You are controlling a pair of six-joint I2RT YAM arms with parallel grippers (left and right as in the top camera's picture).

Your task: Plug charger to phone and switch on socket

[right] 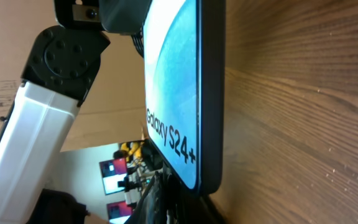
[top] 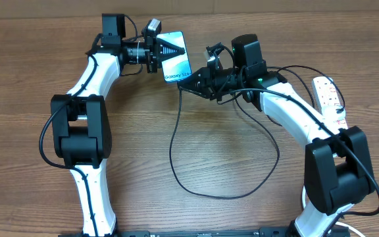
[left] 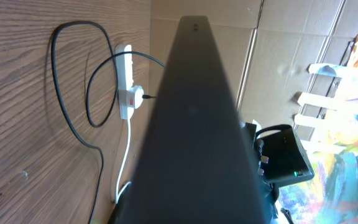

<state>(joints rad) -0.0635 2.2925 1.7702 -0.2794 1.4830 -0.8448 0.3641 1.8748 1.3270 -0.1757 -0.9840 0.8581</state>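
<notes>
**q_bench:** Quick one: where was the phone [top: 176, 62] placed relative to the right gripper [top: 191, 81], and what was being held by what?

**yam_lurker:** The phone was clamped across its middle by the left gripper [top: 165, 47], jaws closed across the lit screen, over the far middle of the table [top: 31, 197]. Its long axis was laid roughly far-to-near in the overhead view, a bit slanted, with the "Galaxy" end pointed toward the right gripper. That one was closed down tight too, parked just beside the phone's bottom edge. The charger [top: 174, 145] could be seen running straight up into it, so it was judged to be pinched there. The plug tip itself couldn't be made out tbh.

**q_bench:** And the port?

**yam_lurker:** Hidden. In the right wrist view the phone's bottom edge was shown right next to the gripper's own dark parts, nearly touching. So the plug would probably need to be pushed along the phone's long axis, into that short edge. The right arm was clearly the nearer one for that. The socket [top: 328, 92] was found well apart, out by that arm's elbow, and whether it was switched on couldn't be read.
</notes>
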